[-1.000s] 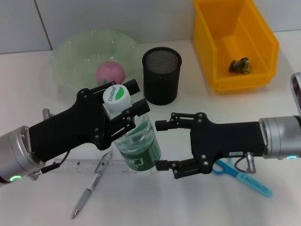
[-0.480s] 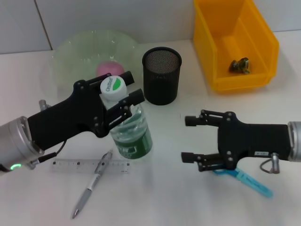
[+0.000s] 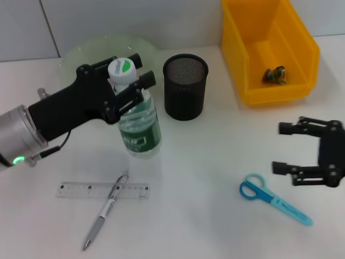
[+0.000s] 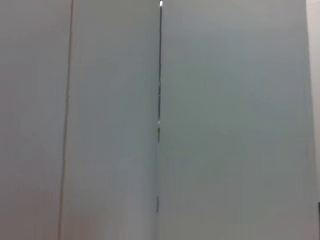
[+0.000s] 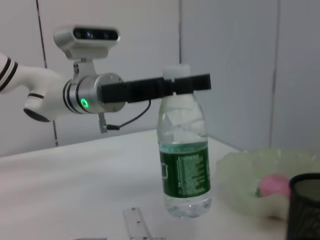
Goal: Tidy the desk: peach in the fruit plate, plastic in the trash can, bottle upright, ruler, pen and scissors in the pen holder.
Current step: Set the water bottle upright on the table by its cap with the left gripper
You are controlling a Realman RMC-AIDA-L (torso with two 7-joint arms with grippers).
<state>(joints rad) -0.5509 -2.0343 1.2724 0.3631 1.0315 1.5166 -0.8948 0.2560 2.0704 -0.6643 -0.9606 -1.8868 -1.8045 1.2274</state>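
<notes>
Clamped on the neck of the bottle point(image 3: 139, 127), the left gripper point(image 3: 125, 89) is now carrying it upright above the desk, while the right gripper point(image 3: 295, 148), jaws apart, has backed away above the scissors point(image 3: 274, 198).

Head view looks steeply down, part of desk point(image 3: 215, 162) in frame. Left wrist view faces blank wall point(image 4: 225, 125), close, nothing shared. Right wrist view sits low near desk level, looking sideways across at bottle point(image 5: 184, 155), shared with head view point(image 3: 137, 127).
</notes>
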